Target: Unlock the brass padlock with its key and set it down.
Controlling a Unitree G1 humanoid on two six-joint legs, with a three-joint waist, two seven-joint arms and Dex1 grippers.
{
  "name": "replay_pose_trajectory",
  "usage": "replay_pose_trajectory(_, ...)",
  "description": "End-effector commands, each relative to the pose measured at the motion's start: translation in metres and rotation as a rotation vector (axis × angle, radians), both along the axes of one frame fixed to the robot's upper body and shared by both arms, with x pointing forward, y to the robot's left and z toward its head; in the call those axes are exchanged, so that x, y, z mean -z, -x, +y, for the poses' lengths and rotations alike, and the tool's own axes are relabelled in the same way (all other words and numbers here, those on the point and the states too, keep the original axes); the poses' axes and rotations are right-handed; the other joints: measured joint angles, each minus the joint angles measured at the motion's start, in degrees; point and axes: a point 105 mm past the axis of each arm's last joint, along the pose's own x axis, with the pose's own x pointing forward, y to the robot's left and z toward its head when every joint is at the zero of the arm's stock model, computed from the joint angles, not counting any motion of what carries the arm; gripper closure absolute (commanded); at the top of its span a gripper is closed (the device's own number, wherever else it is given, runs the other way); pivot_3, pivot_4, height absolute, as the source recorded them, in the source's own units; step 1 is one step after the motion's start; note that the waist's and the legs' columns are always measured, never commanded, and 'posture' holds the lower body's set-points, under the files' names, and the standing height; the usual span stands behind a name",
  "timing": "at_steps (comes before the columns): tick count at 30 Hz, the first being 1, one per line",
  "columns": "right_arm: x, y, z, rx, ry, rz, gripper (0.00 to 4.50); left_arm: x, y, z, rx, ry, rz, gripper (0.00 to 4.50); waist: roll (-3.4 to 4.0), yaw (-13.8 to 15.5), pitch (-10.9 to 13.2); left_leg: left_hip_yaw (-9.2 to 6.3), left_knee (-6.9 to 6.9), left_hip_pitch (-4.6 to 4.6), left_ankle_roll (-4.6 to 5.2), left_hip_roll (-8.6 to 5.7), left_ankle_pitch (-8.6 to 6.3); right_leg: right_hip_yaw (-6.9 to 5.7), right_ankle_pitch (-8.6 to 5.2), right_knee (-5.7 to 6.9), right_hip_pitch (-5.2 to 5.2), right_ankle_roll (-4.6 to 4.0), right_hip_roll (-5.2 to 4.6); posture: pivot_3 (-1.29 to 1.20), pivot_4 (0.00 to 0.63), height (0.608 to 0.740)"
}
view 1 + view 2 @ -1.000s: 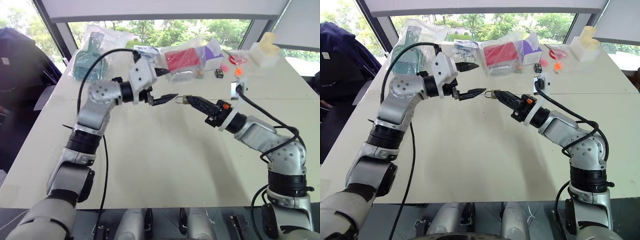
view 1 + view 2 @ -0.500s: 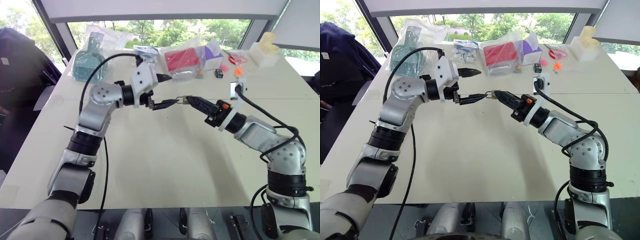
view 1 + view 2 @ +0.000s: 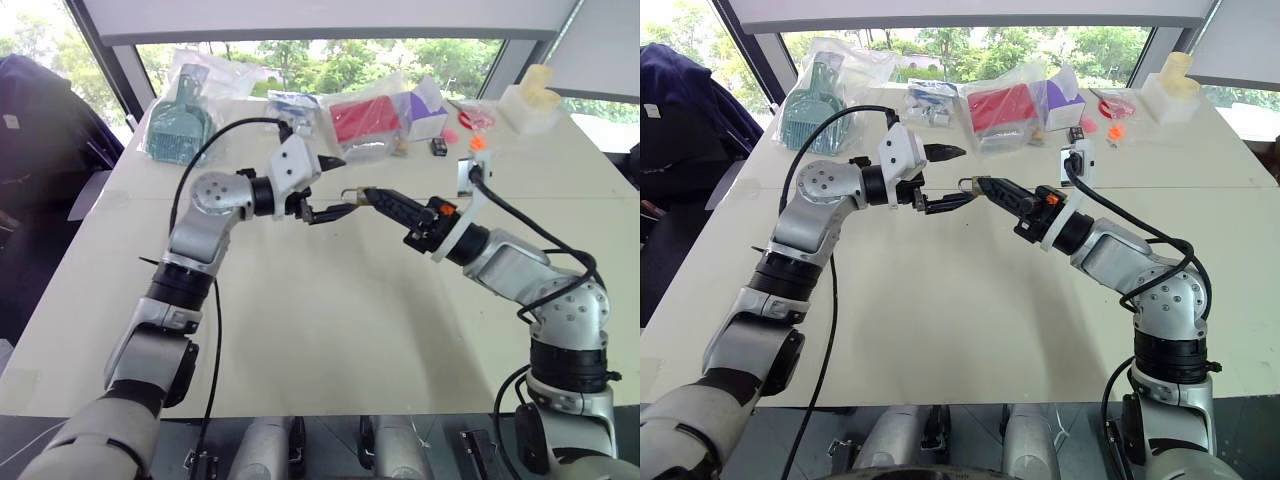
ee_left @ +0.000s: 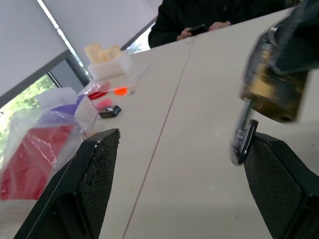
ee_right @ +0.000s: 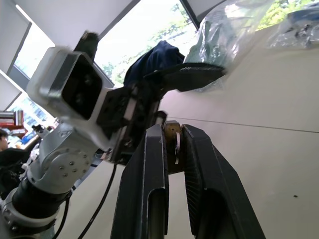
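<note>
right gripper point(image 3: 977, 184) closed on the tiny yellow-gold brass padlock with silvery shackle point(image 5: 173, 135), pinched between both black fingers point(image 5: 151, 164) and held in the air above the pale beige table point(image 3: 330, 320), near mid-table. padlock body also seen in left wrist view point(image 4: 273, 94), a small silvery piece with a black bit hanging under it point(image 4: 243, 134), key or shackle, can't tell which. left gripper point(image 3: 948, 176) spread wide, nothing held, upper finger point(image 3: 945, 152) up and apart, lower finger point(image 3: 948, 201) reaching toward the padlock, tip just beside it; contact not clear. both grippers facing each other, tips nearly meeting over the table.

along the far edge by the window: teal-green comb-like item in a clear plastic bag point(image 3: 178, 125), red block in a clear bag point(image 3: 362, 119), purple and white carton point(image 3: 428, 112), small black bit point(image 3: 438, 146), orange bits point(image 3: 476, 142), pale cream plastic box point(image 3: 531, 100). person in dark clothes at the table's end in left wrist view point(image 4: 209, 20).
</note>
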Motion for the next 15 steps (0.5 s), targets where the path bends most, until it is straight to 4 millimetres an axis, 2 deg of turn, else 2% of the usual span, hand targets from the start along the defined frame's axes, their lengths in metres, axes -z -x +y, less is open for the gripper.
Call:
replay_pose_trajectory(1,-0.0077,0.0088,0.0034,-0.021,-0.014,-0.035,4.5,-0.0172,-0.0031,-0.001,-0.005,0.023,-0.064,0.67,0.0,0.0,0.0,0.0,0.0,0.0,0.0,0.0,0.0,0.0,0.0,0.0,0.0,0.0,0.0,0.0,0.15,0.735)
replay_pose_trajectory(8,-0.0071,0.0082,0.0024,-0.008,-0.02,-0.031,4.5,-0.0138,-0.0067,0.0022,-0.015,0.015,-0.059,0.67,0.0,0.02,0.0,0.0,0.0,0.0,0.01,0.0,0.0,0.0,0.0,0.0,-0.02,0.0,-0.01,0.0,0.15,0.735)
replay_pose_trajectory(15,-0.0032,0.0077,0.004,-0.015,-0.017,-0.015,4.5,-0.023,-0.0112,0.0044,-0.06,0.075,-0.081,0.67,0.0,0.01,0.0,0.0,0.0,0.0,0.05,0.0,-0.03,0.0,0.0,0.01,-0.02,0.0,-0.01,0.0,0.15,0.735)
